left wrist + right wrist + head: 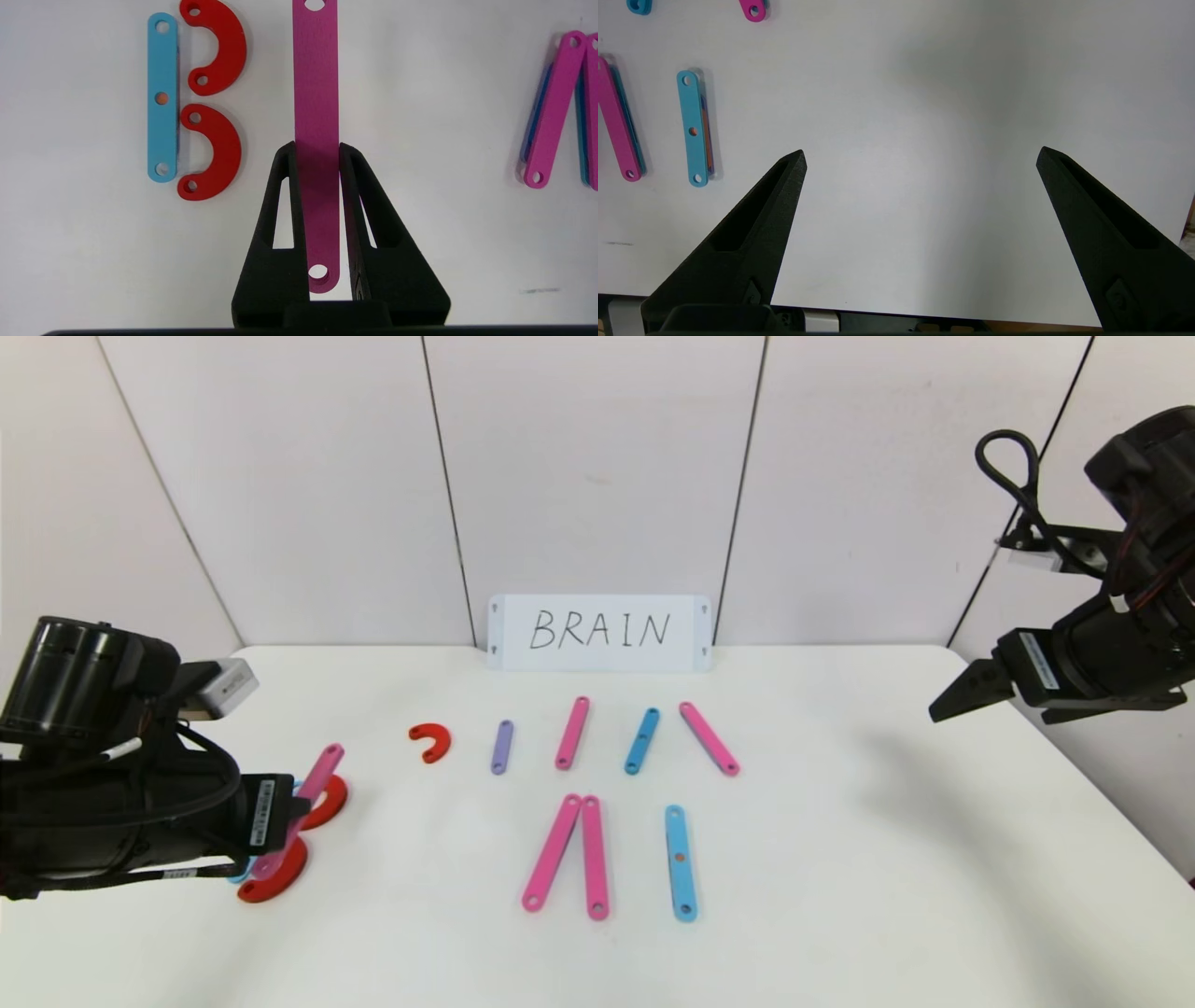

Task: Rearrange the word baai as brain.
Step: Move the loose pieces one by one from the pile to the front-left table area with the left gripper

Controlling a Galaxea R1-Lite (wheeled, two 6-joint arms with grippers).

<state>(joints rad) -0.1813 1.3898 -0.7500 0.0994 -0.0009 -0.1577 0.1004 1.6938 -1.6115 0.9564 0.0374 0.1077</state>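
Observation:
My left gripper point(317, 147) is shut on a pink strip point(316, 93), which runs lengthwise between its fingers. Just beside it on the table lies a B made of a light-blue strip point(162, 98) and two red curves point(219, 46) point(215, 151). In the head view the left gripper point(303, 807) hides part of this B, and the held pink strip point(322, 770) slants up from it. Two pink strips point(553, 852) point(595, 857) meet at their far ends mid-table, with a light-blue strip point(681, 863) to their right. My right gripper point(962, 695) hangs open and empty above the table's right side.
A white card point(600, 633) handwritten BRAIN leans on the back wall. In front of it lies a row of loose pieces: a red curve point(431, 742), a purple strip point(502, 747), a pink strip point(572, 733), a blue strip point(641, 740) and a pink strip point(709, 738).

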